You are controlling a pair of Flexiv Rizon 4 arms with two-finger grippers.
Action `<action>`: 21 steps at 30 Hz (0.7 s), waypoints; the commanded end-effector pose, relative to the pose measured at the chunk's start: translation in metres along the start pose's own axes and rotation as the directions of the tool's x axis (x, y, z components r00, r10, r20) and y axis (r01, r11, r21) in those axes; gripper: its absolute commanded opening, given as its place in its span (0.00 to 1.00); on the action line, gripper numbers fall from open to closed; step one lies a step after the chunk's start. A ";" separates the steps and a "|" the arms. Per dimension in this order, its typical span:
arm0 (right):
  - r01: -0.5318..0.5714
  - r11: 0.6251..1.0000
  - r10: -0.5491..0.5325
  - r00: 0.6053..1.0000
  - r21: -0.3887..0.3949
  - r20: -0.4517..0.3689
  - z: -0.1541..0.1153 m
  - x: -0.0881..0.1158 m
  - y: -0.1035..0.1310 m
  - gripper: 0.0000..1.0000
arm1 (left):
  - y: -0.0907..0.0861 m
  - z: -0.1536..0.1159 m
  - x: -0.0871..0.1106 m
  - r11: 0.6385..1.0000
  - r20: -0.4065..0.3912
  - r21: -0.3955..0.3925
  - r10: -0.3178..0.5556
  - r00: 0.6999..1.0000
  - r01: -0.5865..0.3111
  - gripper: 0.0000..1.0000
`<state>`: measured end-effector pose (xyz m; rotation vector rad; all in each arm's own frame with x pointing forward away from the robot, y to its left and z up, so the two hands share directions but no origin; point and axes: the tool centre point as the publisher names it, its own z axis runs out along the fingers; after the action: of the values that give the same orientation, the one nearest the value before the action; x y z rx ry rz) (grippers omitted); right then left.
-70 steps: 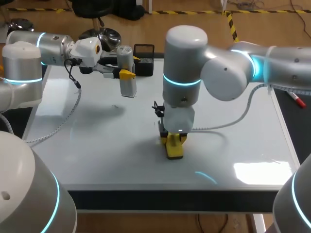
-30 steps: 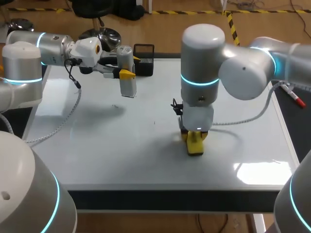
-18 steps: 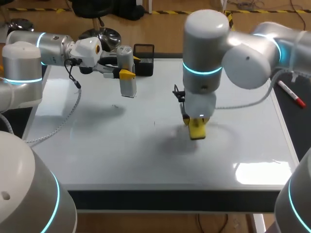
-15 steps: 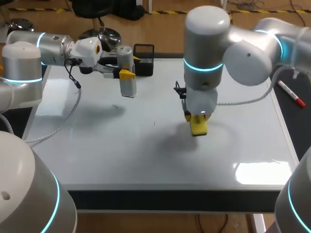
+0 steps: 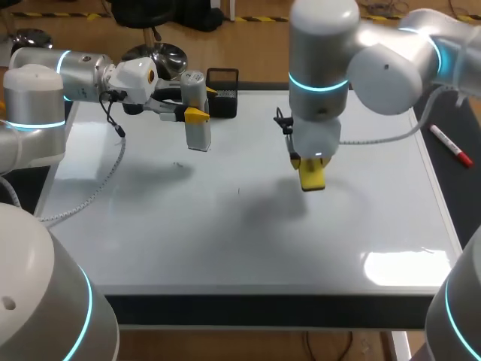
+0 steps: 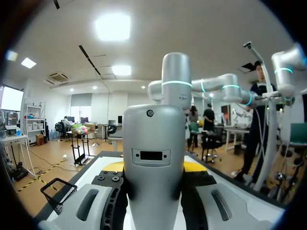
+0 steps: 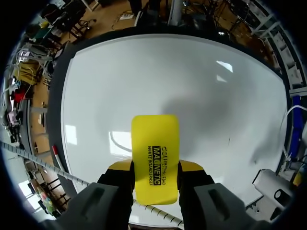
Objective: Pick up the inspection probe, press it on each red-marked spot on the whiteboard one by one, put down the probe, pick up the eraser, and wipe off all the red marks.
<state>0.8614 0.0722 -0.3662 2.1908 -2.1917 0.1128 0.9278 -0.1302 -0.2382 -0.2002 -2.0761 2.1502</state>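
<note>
So, right fingers (image 7: 120, 166): closed on the long sides of the yellow eraser (image 7: 155, 148), one on each side.
Right gripper (image 5: 312, 171): points down and holds the eraser over the whiteboard (image 5: 150, 226), right of its middle (the shadow falls apart from it).
Left fingers (image 6: 194, 166): clamped on the grey inspection probe (image 6: 153, 158).
Left gripper (image 5: 194, 114): holds the probe upright over the board's far left part, just beside a black mesh basket (image 5: 223, 90).
Red marker (image 5: 451, 147): lies off the board, to its right.
</note>
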 end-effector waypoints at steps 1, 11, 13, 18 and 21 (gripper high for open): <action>-0.010 1.000 0.010 1.000 -0.003 0.010 -0.001 0.007 -0.021 0.00 | -0.001 0.000 0.001 1.000 0.002 -0.001 0.002 1.000 -0.002 0.00; -0.029 0.999 0.028 0.999 0.019 0.029 -0.009 0.016 -0.077 0.00 | -0.001 0.000 0.001 1.000 0.002 -0.001 0.002 1.000 -0.002 0.00; -0.036 0.999 0.035 0.997 0.014 0.067 -0.011 0.017 -0.089 0.00 | -0.001 0.000 0.001 1.000 0.002 -0.001 0.002 1.000 -0.002 0.00; -0.033 0.999 0.032 0.995 0.008 0.097 -0.012 0.020 -0.120 0.00 | -0.001 0.000 0.001 1.000 0.002 -0.001 0.002 1.000 -0.002 0.00; -0.029 1.000 0.030 0.994 -0.006 0.108 -0.011 0.022 -0.137 0.00 | -0.001 0.000 0.001 1.000 0.002 -0.001 0.002 1.000 -0.002 0.00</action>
<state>0.9772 0.0537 -0.3460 2.2252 -2.3066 0.0371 0.9278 -0.1301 -0.2382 -0.2001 -2.0763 2.1501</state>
